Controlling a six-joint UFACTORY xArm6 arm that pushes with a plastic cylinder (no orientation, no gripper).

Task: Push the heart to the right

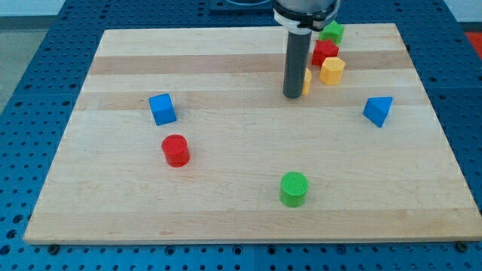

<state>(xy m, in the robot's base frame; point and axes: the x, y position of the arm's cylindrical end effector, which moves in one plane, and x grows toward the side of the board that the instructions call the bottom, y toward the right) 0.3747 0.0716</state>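
Only the one camera view here. Wooden board [248, 203] sitting on a blue pegboard table [45, 45]. The arm has no pincer at all, just a straight dark rod, so nothing is gripped or held. My tip [292, 95] is down on the board toward the far side, a bit right of centre.

Right behind the rod, on its right, there's a yellow block [306, 80] mostly hidden by it, so I can't make out its shape; this may be the heart, but I can't tell. The tip looks to be touching it or just beside its left edge.

Just right of that is a little cluster: a yellow hexagon-ish block [332, 71], a red block [324, 52] behind it, and a green block [332, 31] at the far edge.

Elsewhere: blue triangular block [378, 111] off to the right, blue cube [162, 109] on the left, red cylinder [175, 150] nearer than that, green cylinder [294, 188] near the front.
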